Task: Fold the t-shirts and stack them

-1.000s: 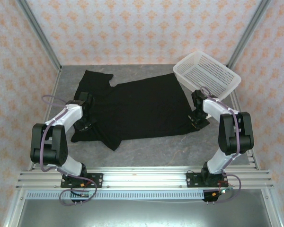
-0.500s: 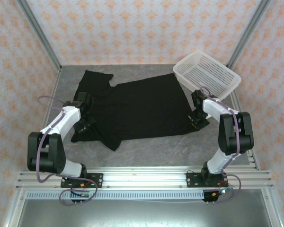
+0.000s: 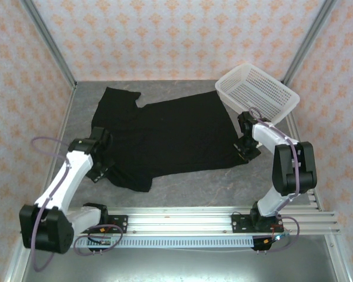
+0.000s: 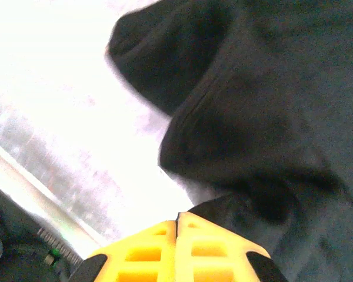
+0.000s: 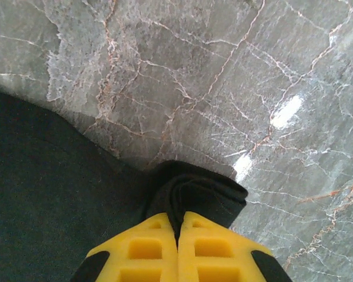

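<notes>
t-shirt (image 3: pixel 176 132) lies spread on the table (image 3: pixel 223 182), plain black side up, roughly flat; it spans the gap between the two grippers, each holding an opposite near corner; I read that as setup for a first fold, since two held corners let the near edge be carried over as one line instead of dragging one side.

left gripper (image 3: pixel 100 169): jaws pressed together, dark cloth bunched right at the tips in its wrist view; looks like a pinch on the hem edge; cloth ahead of the tips hangs in soft rolls with bright table beyond, so that edge seems raised off the surface; the rest of the shirt runs away to the gripper's right.

right gripper (image 3: pixel 246 148): jaws closed on a small doubled fold of fabric that pokes out just past the tips; the shirt body lies to its left, bare marble ahead and to its right; this corner sits low, near the table.

Pose: left arm folded back toward its base, forearm leaning outward, wrist turned in toward the cloth; right arm elbow-up, folded tight, wrist pointing down at the corner.

White mesh basket (image 3: pixel 265 88) sits just beyond the right gripper; judged a snag risk if that corner swings far.
</notes>
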You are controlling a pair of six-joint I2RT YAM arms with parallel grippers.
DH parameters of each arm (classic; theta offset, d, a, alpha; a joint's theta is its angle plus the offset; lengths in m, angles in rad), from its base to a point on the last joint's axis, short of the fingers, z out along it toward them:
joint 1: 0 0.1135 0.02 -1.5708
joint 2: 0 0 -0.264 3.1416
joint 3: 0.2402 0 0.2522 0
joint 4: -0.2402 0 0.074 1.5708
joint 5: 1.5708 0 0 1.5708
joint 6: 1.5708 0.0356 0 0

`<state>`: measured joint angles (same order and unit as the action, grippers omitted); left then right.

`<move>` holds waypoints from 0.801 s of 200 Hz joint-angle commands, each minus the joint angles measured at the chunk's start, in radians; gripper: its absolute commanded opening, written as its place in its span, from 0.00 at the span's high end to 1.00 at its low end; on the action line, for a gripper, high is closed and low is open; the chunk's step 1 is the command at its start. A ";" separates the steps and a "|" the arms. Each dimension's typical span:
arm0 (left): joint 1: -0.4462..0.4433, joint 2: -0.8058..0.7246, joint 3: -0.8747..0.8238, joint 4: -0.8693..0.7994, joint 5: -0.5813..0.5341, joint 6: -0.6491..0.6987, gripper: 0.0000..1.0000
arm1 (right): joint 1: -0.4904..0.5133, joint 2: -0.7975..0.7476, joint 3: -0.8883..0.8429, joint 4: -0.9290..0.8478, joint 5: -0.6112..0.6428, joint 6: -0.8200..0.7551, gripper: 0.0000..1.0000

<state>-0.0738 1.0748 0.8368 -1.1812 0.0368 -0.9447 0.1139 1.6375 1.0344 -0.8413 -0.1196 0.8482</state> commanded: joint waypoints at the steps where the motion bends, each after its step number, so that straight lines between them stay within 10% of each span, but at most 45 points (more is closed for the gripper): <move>1: -0.022 -0.108 -0.052 -0.164 0.042 -0.120 1.00 | 0.008 -0.041 -0.006 -0.038 0.046 -0.018 1.00; 160: -0.128 -0.372 0.189 -0.376 0.156 -0.325 1.00 | 0.021 -0.239 -0.023 -0.166 0.106 -0.092 1.00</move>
<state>-0.1951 0.7246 0.9726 -1.5002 0.1841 -1.2148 0.1268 1.4338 0.9710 -0.9314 -0.0734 0.7944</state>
